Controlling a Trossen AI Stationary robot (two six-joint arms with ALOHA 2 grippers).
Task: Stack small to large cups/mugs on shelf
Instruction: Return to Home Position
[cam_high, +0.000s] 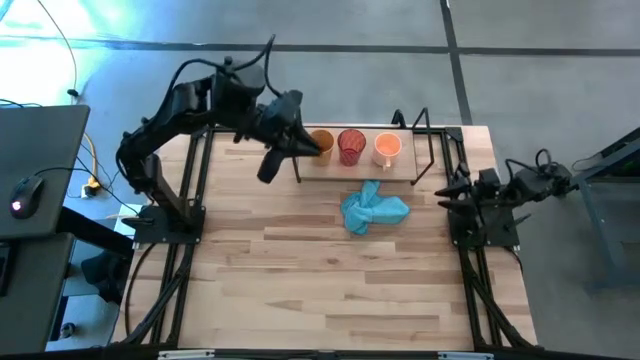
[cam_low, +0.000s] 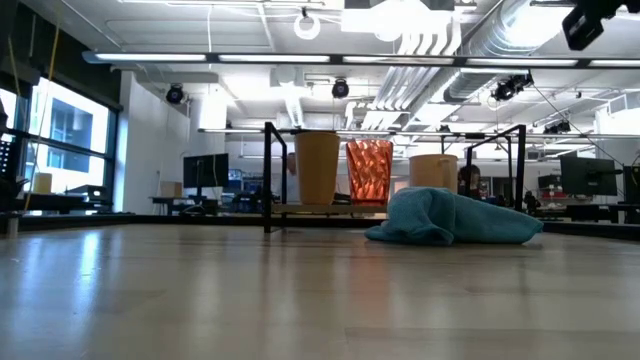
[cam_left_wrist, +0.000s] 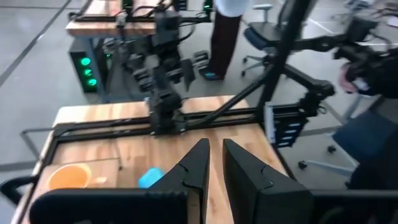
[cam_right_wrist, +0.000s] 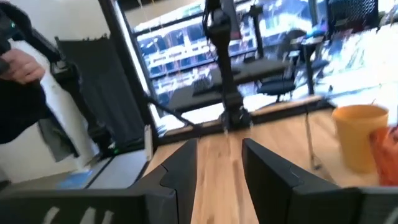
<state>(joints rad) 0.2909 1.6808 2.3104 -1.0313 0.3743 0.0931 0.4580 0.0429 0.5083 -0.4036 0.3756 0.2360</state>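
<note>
Amber cup (cam_high: 321, 143), red cup (cam_high: 351, 146), mug (cam_high: 387, 148) in row on shelf (cam_high: 345, 172); left gripper (cam_left_wrist: 216, 146) near amber cup, narrowly parted; right gripper (cam_right_wrist: 219, 143) spread.

Upright and side by side on the low light-wood shelf (cam_high: 400, 172) stand an amber-orange cup (cam_high: 321, 143), a red translucent cup (cam_high: 351, 146) in the middle, and a pale orange mug (cam_high: 387, 148).
</note>
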